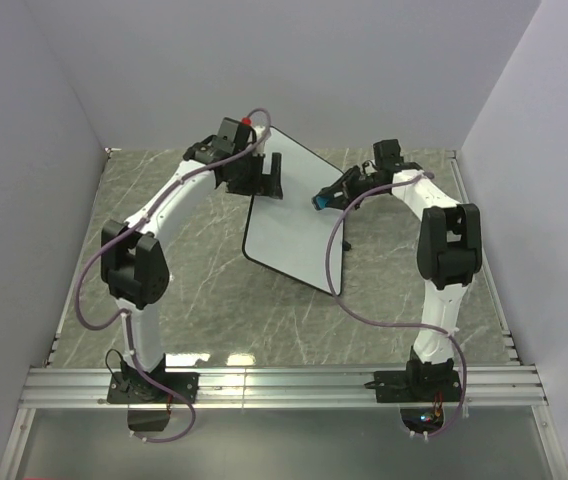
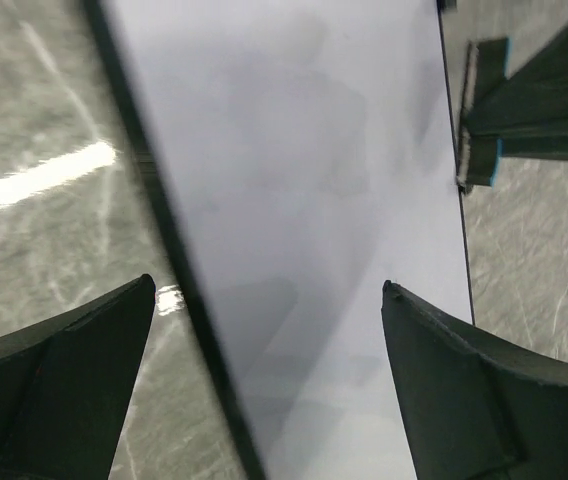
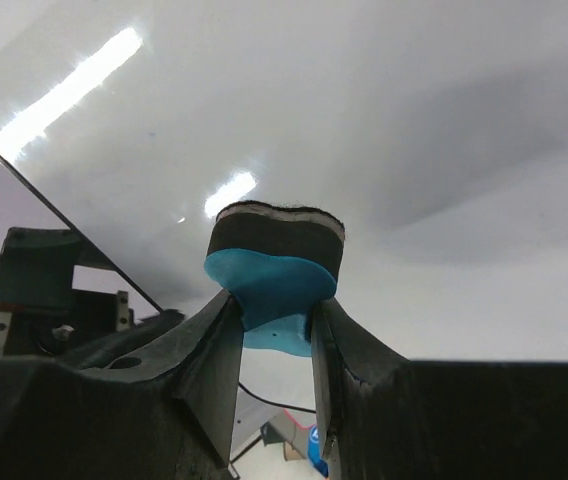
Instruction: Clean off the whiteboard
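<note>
Top camera overlooks the whole desk [image 1: 204,310]; both wrist cameras face the whiteboard [image 1: 289,225] closely, shared by all

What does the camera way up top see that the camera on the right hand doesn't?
Only the top camera: both whole arms, the grey marble table, and nearly the whole whiteboard sitting between them, with no writing that I can see.

Only the right wrist camera: a close look at the right gripper squeezing the eraser. The blue part is pinched and the dark pad sticks out past the fingertips. There are bright light streaks on the board.

Both: the whiteboard, the eraser and the right gripper.
</note>
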Robot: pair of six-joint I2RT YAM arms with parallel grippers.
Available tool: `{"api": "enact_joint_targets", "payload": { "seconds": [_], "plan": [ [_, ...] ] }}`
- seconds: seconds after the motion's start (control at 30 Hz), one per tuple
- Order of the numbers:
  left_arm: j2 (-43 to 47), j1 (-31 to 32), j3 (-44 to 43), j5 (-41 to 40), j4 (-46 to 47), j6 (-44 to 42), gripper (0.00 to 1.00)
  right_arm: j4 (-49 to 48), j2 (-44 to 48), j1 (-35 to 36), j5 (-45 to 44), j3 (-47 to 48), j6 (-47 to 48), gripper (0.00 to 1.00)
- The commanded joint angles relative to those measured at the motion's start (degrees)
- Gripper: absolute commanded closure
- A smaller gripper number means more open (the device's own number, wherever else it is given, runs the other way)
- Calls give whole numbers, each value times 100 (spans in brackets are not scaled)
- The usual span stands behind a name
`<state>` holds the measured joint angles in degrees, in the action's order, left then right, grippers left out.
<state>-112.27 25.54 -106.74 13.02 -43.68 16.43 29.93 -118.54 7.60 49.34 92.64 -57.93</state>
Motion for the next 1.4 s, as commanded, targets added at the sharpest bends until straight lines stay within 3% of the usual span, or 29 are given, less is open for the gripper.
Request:
{"api": "enact_joint_targets", "payload": {
  "seconds": [0.0,0.17,0.3,0.33,0.53,0.63,0.67,0.7,0.77,0.87,1.0,1.37],
  "plan": [
    [574,-163,-76,-255,307,194,1,135,226,-179,41,210,229,100],
    [1039,-549,380,-510,421,273,1,732,480,-548,-432,184,685,100],
    [1496,-927,820,-589,632,344,1,1725,753,-724,-1715,176,1828,100],
    [1671,-1032,1013,-633,659,335,1,2005,823,-724,-2396,114,1977,100],
    [2042,-1385,1813,-502,817,308,1,1841,1535,-733,-3833,-1079,2277,100],
    [2200,-1490,2173,-370,966,414,1,1841,1510,-733,-4134,-1248,2374,100],
    [2235,-1508,2218,-353,993,431,1,1823,1492,-733,-4282,-1335,2435,92],
    [2244,-1517,2245,-352,1002,440,0,1806,1474,-733,-4353,-1389,2453,73],
    [2218,-1534,2228,-352,958,458,1,1665,1509,-733,-4520,-1529,2497,52],
    [2069,-1543,2114,-212,914,405,1,1560,1501,-724,-4609,-1617,2541,11],
    [1850,-1543,1903,-124,844,414,1,1594,1641,-724,-4591,-1626,2576,9],
    [1796,-1543,1894,-360,1133,756,1,1727,3248,-681,-4381,-1793,2436,11]
  ]
}}
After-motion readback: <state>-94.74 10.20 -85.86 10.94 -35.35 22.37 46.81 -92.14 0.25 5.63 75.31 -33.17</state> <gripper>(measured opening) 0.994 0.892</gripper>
